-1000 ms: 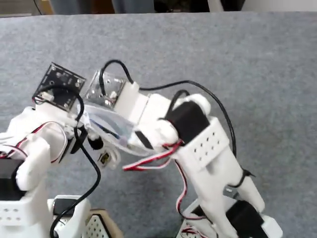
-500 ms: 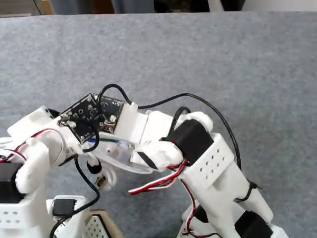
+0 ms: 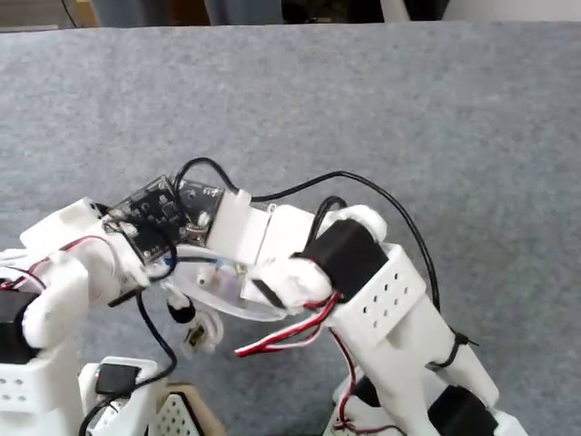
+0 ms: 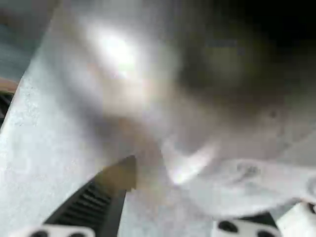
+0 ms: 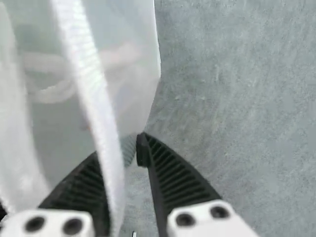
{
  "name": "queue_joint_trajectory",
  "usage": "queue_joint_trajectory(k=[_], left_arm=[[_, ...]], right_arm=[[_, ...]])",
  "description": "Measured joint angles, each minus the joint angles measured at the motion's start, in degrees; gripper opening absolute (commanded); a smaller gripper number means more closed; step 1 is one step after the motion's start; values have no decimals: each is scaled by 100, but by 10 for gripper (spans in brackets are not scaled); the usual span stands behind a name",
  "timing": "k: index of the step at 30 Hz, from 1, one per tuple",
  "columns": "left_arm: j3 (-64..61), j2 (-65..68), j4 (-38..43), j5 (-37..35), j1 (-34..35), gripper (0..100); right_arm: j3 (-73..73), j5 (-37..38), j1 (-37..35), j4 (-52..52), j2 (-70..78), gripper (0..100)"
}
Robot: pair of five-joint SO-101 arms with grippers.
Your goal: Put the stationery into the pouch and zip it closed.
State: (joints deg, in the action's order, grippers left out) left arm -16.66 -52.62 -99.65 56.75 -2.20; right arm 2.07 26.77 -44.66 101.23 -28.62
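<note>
Left gripper (image 3: 163,265) sits at the clear pouch's (image 3: 222,292) left end, tucked under its camera board (image 3: 154,211). Clamped or loose, I can't tell. The pouch hangs between both arms over the grey table (image 3: 427,109), something blue (image 3: 198,260) showing inside. Right gripper (image 5: 139,147) pinches the pouch's corner, with the white zip strip (image 5: 81,98) crossing one finger (image 5: 84,183).

Speckled grey table cover (image 3: 436,118). The pouch (image 5: 59,64) is translucent milky white, its zip band (image 5: 84,98) opaque white and finely ribbed. The right gripper (image 5: 137,145) has black, ridged fingers (image 5: 173,182). Arms (image 3: 390,300) are white with black motors (image 3: 345,250); red-and-white wires (image 3: 272,341) lie at five o'clock from the pouch
</note>
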Motion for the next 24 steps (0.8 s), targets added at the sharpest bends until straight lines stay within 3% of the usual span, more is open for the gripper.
queue_joint_trajectory(k=[5, 8, 19, 24], left_arm=[[-114, -18, 273, -1785, -492, 260], [88, -18, 299, -2365, -536, 260], [475, -9, 299, -2514, -545, 259], [475, -9, 299, -2514, -545, 115]], right_arm=[[-396, -176, 185, 0, 18, 12], [-484, -211, 185, 0, 9, 12], [-598, -220, 185, -35, 0, 12], [-598, -220, 185, -44, 0, 12]])
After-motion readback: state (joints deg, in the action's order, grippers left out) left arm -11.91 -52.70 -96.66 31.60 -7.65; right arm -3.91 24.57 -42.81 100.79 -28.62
